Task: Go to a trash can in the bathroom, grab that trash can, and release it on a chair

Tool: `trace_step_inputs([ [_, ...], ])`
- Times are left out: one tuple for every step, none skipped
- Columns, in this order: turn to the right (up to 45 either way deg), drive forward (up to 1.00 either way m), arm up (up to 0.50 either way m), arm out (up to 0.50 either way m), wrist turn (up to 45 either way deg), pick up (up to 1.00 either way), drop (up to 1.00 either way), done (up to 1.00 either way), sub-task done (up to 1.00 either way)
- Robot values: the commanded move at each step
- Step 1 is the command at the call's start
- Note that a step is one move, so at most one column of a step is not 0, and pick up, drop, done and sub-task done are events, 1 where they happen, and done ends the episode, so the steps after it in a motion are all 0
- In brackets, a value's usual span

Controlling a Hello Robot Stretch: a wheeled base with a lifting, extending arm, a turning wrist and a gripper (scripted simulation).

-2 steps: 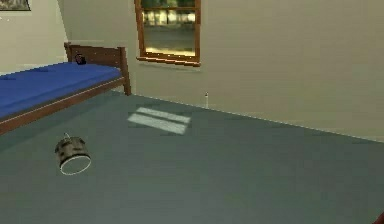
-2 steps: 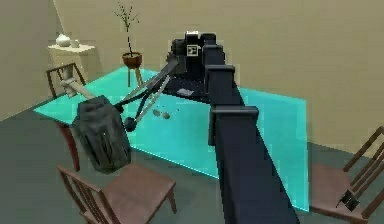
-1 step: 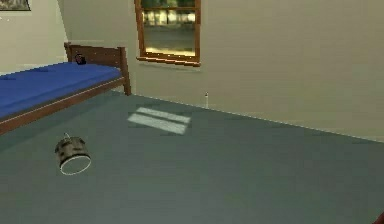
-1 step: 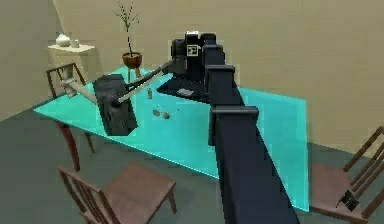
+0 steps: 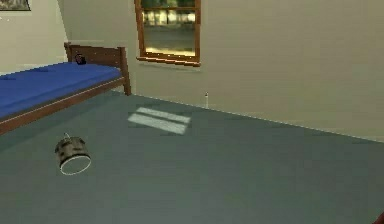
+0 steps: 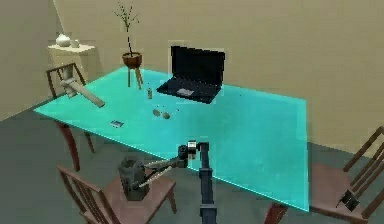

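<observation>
Crowding the near chair: tool and a dark grey boxy thing

In the arm side view the tool [image 6: 146, 180] ends right at a dark grey boxy thing [image 6: 130, 172]. It may be the trash can, but it is too small to be sure. The thing lines up with the seat of the near chair [image 6: 85, 192], whose lower part is cut off by the bottom edge. Whether it rests on the seat or hangs clear cannot be told, nor whether the tool holds anything. How the fingers stand cannot be told either.

The arm [image 6: 205, 192] rises from the bottom edge, by the near edge of the turquoise surface [image 6: 250, 130]. That surface carries a laptop [image 6: 195, 72] and several small things too tiny to name. A second chair [image 6: 345, 185] is cut off at the right edge.

In the forward view a small round metal thing [image 5: 73, 155] lies on the floor near a bed [image 5: 50, 85]; its kind is unclear.
</observation>
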Motion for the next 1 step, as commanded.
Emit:
trace_step_inputs([
  [0.0,0.0,-0.32,0.0,0.0,0.0,0.0,0.0,0.0],
])
